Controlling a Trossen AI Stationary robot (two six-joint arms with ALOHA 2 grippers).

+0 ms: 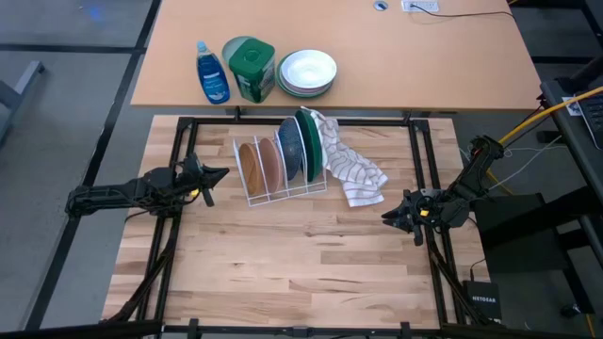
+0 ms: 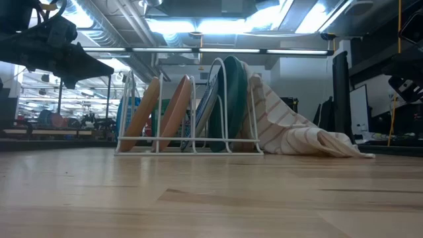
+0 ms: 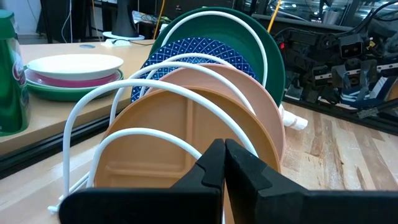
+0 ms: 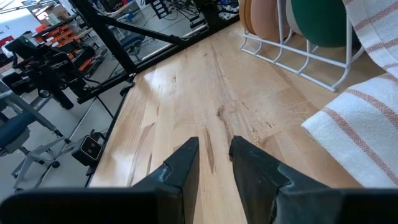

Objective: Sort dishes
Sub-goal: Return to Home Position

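Four dishes stand on edge in a white wire rack point(image 1: 283, 188) at the table's middle back. From left to right they are two brown plates point(image 1: 251, 168) point(image 1: 271, 160), a blue patterned dish point(image 1: 291, 151) and a dark green plate point(image 1: 311, 139). The left wrist view shows them too, with the nearest brown plate point(image 3: 155, 140), the blue dish point(image 3: 199, 51) and the green plate point(image 3: 255, 43). My left gripper point(image 1: 219, 175) is shut and empty, level, just left of the rack. My right gripper point(image 1: 388, 217) is slightly open and empty, well above the table to the right of the rack.
A striped white towel point(image 1: 353, 169) leans against the rack's right side and spills onto the table. On the far desk stand a blue soap bottle point(image 1: 212, 73), a green canister point(image 1: 251, 68) and a stack of white, pink and green dishes. Bare wood lies in front of the rack.
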